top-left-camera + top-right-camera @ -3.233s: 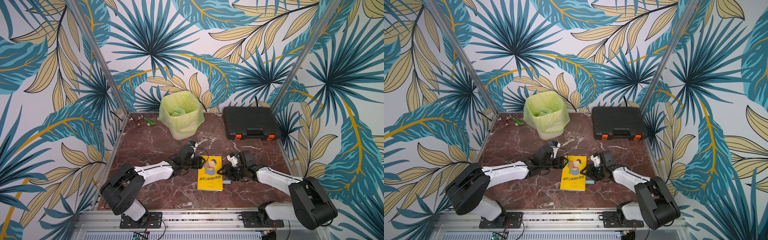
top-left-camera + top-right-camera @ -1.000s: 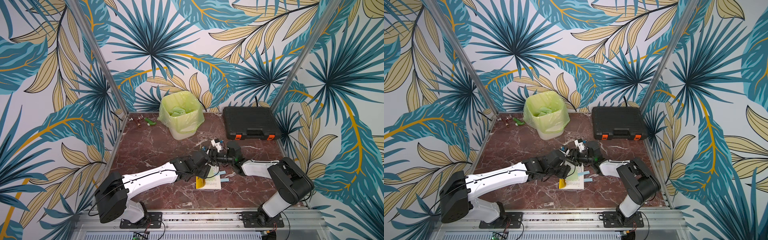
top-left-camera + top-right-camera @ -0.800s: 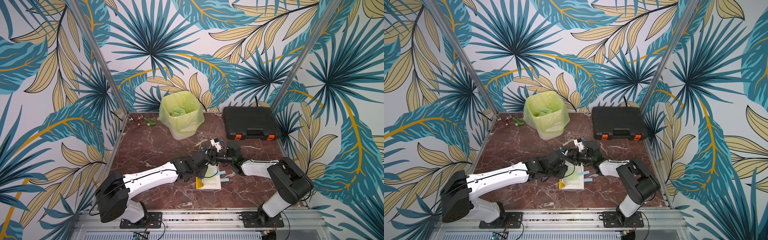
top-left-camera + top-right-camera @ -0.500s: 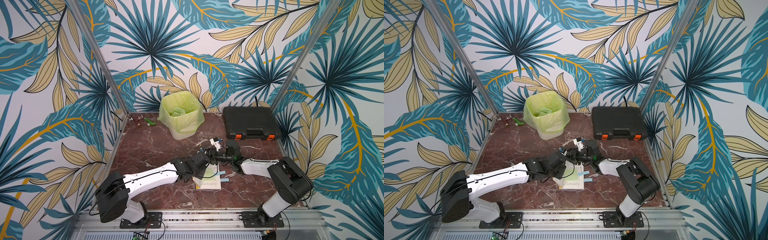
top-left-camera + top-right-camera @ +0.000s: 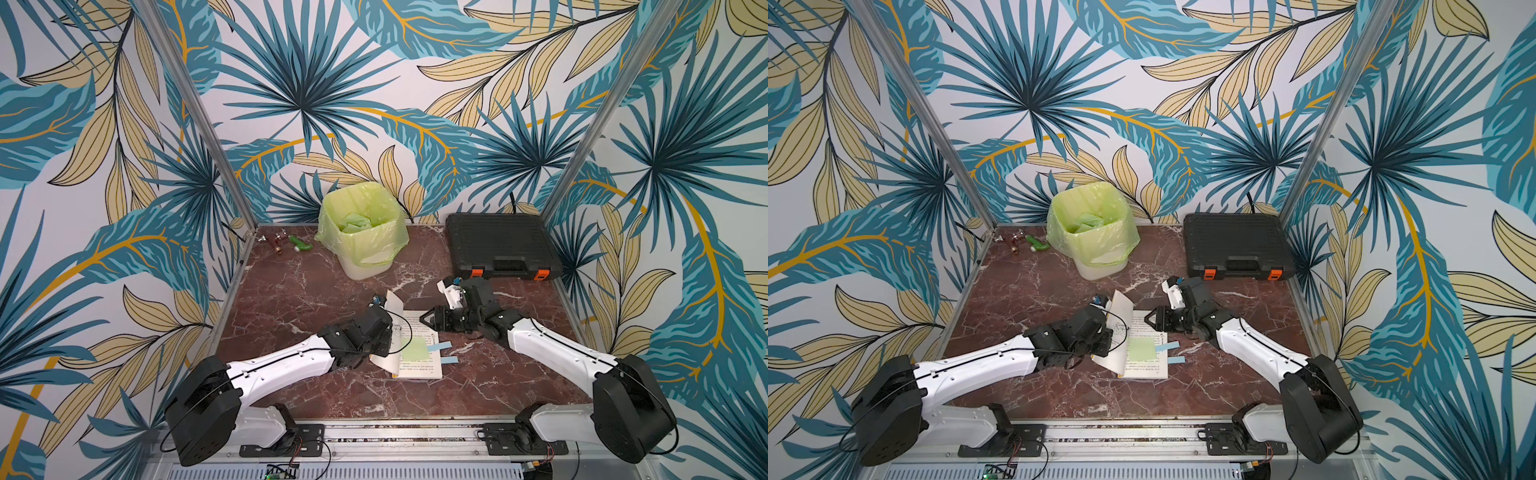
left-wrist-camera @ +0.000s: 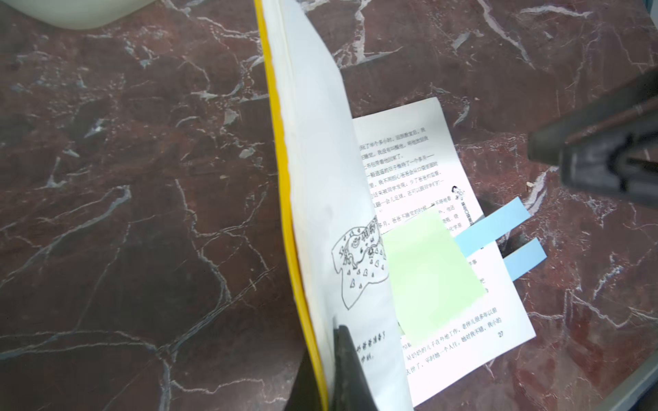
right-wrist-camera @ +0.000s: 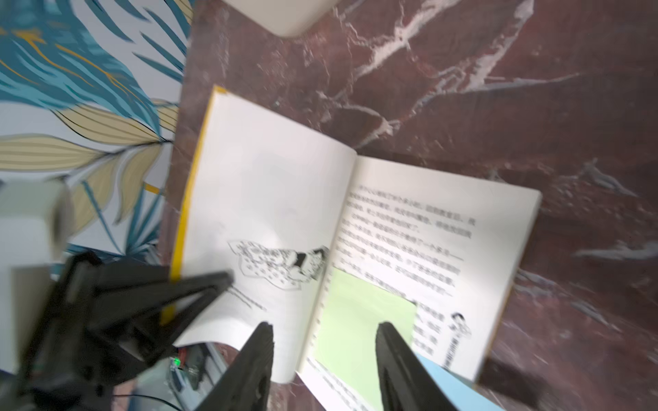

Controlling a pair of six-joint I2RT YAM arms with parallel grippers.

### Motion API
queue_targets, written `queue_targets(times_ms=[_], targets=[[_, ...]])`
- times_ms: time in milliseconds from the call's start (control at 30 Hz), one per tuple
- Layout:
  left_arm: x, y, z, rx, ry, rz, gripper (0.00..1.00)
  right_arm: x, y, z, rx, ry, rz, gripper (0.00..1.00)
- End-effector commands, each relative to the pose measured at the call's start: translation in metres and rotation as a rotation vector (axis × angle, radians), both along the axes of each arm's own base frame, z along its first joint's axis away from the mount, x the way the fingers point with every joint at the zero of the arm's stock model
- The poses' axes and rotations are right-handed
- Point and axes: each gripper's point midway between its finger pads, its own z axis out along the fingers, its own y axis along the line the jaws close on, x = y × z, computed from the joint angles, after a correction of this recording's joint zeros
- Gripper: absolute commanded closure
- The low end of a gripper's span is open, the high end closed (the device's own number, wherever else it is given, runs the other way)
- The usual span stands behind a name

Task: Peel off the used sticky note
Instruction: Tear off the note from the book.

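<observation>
Sticky note (image 5: 417, 348) sits just under the right end effector (image 7: 324, 331)

It lies flat on the open book (image 5: 417, 368) on the desk (image 5: 311, 291), near-square, just ahead of and below that end effector, which is spread and empty. The left end effector (image 6: 329, 356) is pinching the book's raised leaves beside it, so only the right arm looks free to reach.

Both top views look down steeply from high in front, with the table (image 5: 291, 291) at lower centre and the walls (image 5: 374, 83) filling the rest. The left wrist view sits close over the book (image 6: 427, 170), facing along its raised half. The right wrist view is blurred and hangs close above the open pages. All four share the book.
</observation>
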Motion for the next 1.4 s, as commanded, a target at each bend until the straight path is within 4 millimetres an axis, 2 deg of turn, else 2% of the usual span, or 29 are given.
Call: queue_targets(times_ms=[0,100,267,433,567,800,933,1133,1367], targets=[[-0.008,0.020,-0.028,0.071,0.067,0.015,1.00,-0.026,-0.016,-0.023,-0.276,-0.062,0.119,0.49],[-0.006,0.028,-0.033,0.087,0.078,0.029,1.00,-0.039,-0.015,-0.025,-0.352,-0.127,0.160,0.49],[0.000,0.034,-0.038,0.078,0.092,0.047,1.00,-0.064,0.006,-0.027,-0.528,-0.251,0.349,0.46],[-0.001,0.032,-0.043,0.065,0.120,0.041,1.00,-0.074,0.024,-0.042,-0.634,-0.309,0.471,0.41],[-0.002,0.031,-0.045,0.056,0.130,0.045,1.00,-0.070,0.033,-0.050,-0.695,-0.345,0.496,0.40],[-0.004,0.033,-0.047,0.044,0.137,0.054,1.00,-0.068,0.048,-0.063,-0.695,-0.365,0.539,0.39],[-0.004,0.033,-0.048,0.038,0.140,0.058,1.00,-0.065,0.048,-0.068,-0.711,-0.371,0.531,0.40],[-0.005,0.034,-0.049,0.035,0.143,0.063,1.00,-0.059,0.044,-0.073,-0.747,-0.386,0.502,0.49],[-0.004,0.034,-0.048,0.025,0.146,0.065,1.00,-0.063,0.044,-0.084,-0.749,-0.357,0.522,0.51]])
